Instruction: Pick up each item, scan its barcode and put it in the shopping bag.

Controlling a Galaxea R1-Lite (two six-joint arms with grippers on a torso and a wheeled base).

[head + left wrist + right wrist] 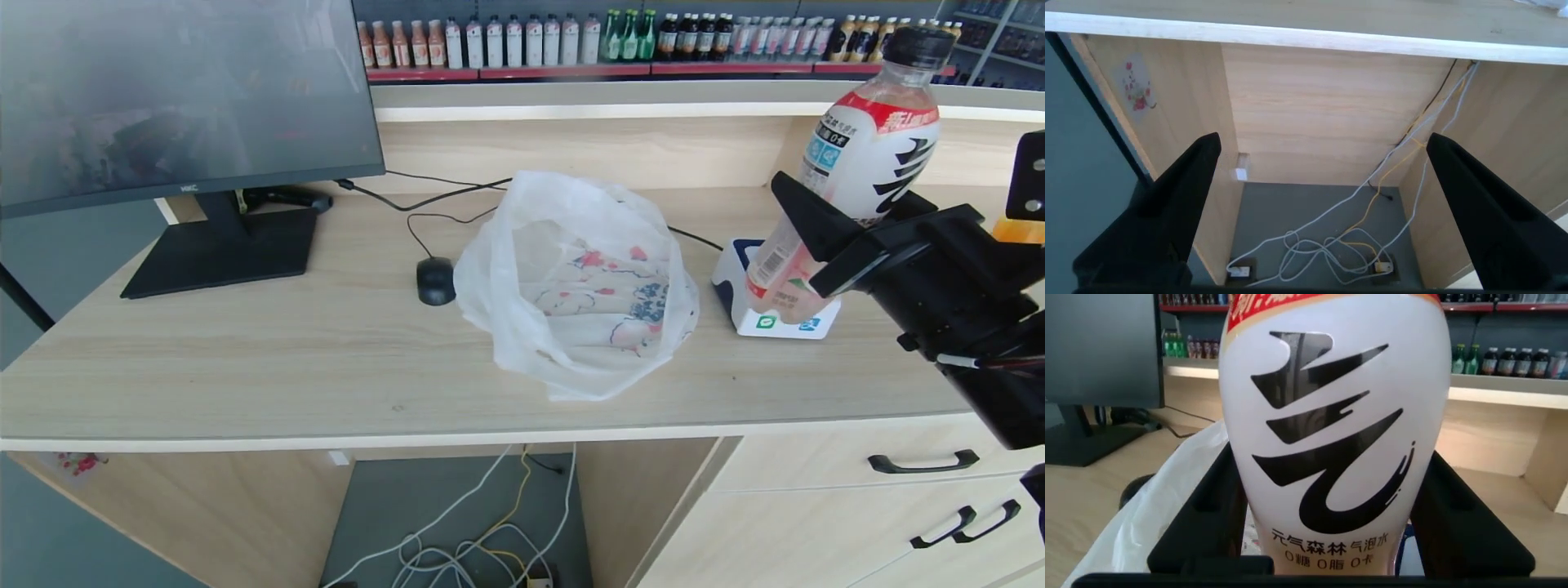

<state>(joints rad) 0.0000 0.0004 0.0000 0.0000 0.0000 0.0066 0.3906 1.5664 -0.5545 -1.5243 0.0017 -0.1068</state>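
My right gripper (849,245) is shut on a drink bottle (849,171) with a white label, black brush marks and a black cap. It holds the bottle tilted above the white barcode scanner (771,318) at the right of the counter. The right wrist view has the bottle (1331,433) close up between the black fingers (1192,514). A translucent white shopping bag (575,282) stands mid-counter, left of the scanner, mouth open, with printed packages inside. My left gripper (1323,212) is open, down below the counter edge, facing the space under the desk.
A monitor (184,98) on a black stand sits at the counter's left, a black mouse (435,280) beside the bag. Cables run along the back. A raised ledge (653,110) borders the far side. Drawers (922,465) are at the lower right; loose wires (1347,237) lie under the desk.
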